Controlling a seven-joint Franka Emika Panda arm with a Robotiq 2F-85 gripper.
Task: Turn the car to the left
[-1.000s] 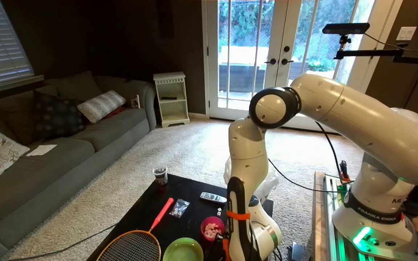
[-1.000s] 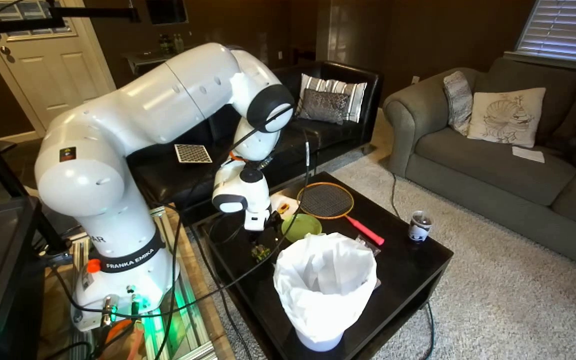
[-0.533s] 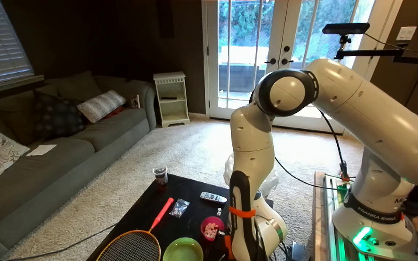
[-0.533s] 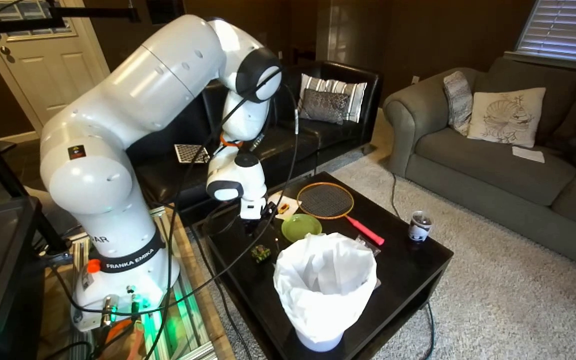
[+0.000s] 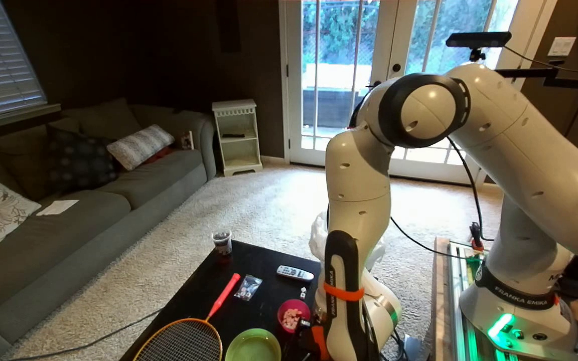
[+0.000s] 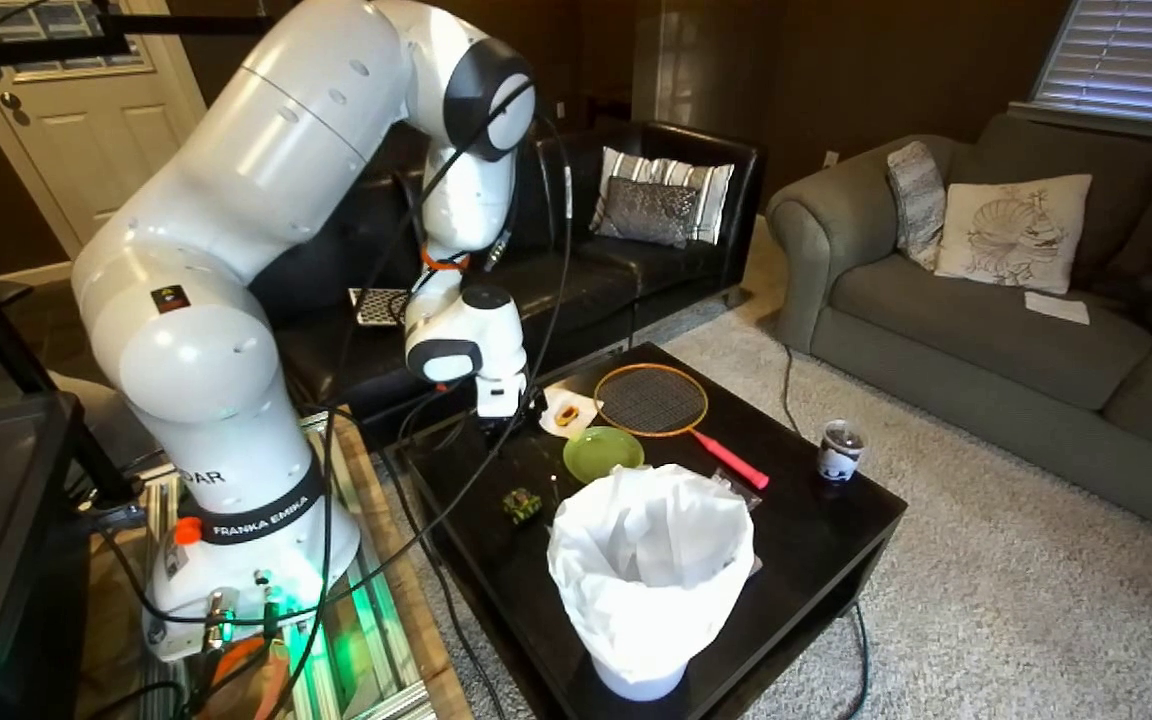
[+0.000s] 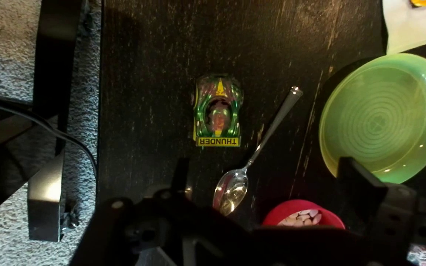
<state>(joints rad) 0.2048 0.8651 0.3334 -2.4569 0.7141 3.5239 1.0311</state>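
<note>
A small green and yellow toy car, marked THUNDER, stands on the dark table in the wrist view. It also shows in an exterior view, apart from the gripper. My gripper is open, its two fingers wide apart with nothing between them. It is above the table; the car lies ahead of the finger on the left side of the wrist view. In an exterior view the gripper is dark and partly hidden below the wrist. The arm hides the car in the remaining exterior view.
A spoon lies close beside the car. A green plate, a pink bowl with pale pieces and a racket are on the table. A bin with a white bag stands near the car. Cables hang from the arm.
The arm has risen and drawn back toward its base. The gripper has moved up and away from the car, which now shows fully. The car appears unmoved over the last half second.
</note>
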